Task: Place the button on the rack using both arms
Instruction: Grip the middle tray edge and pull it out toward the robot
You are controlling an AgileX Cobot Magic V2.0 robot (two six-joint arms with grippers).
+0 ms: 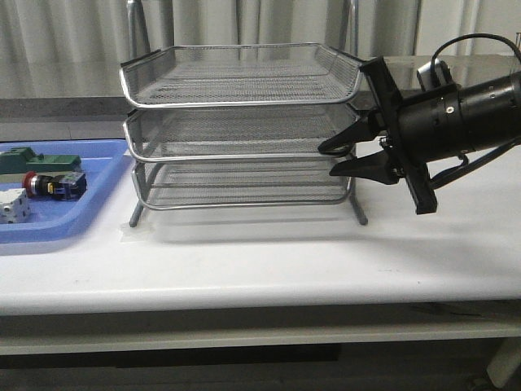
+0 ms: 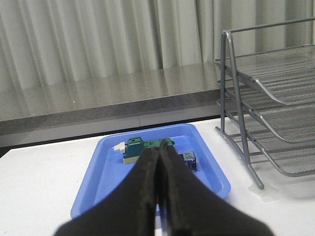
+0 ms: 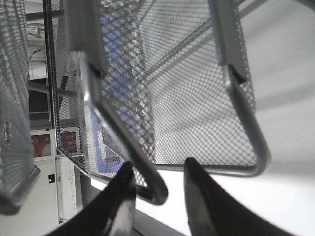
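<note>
The button [image 1: 52, 184], with red cap, black barrel and blue block, lies on its side in the blue tray at the far left. In the left wrist view only its blue block [image 2: 189, 160] shows beside my fingers. The silver three-tier wire rack [image 1: 236, 103] stands mid-table. My left gripper [image 2: 158, 150] is shut and empty, held up in the air short of the tray; it is out of the front view. My right gripper [image 1: 328, 160] is open and turned on its side at the rack's right end. In the right wrist view the gripper [image 3: 160, 169] has a rim corner of the rack [image 3: 152, 189] between its fingers.
The blue plastic tray [image 1: 98, 195] also holds a green flat block [image 1: 49, 161] and a white block [image 1: 12, 208]. The tray [image 2: 108, 172] and green block [image 2: 140, 147] show in the left wrist view, with the rack's frame [image 2: 236, 103] to one side. A grey ledge and curtains stand behind.
</note>
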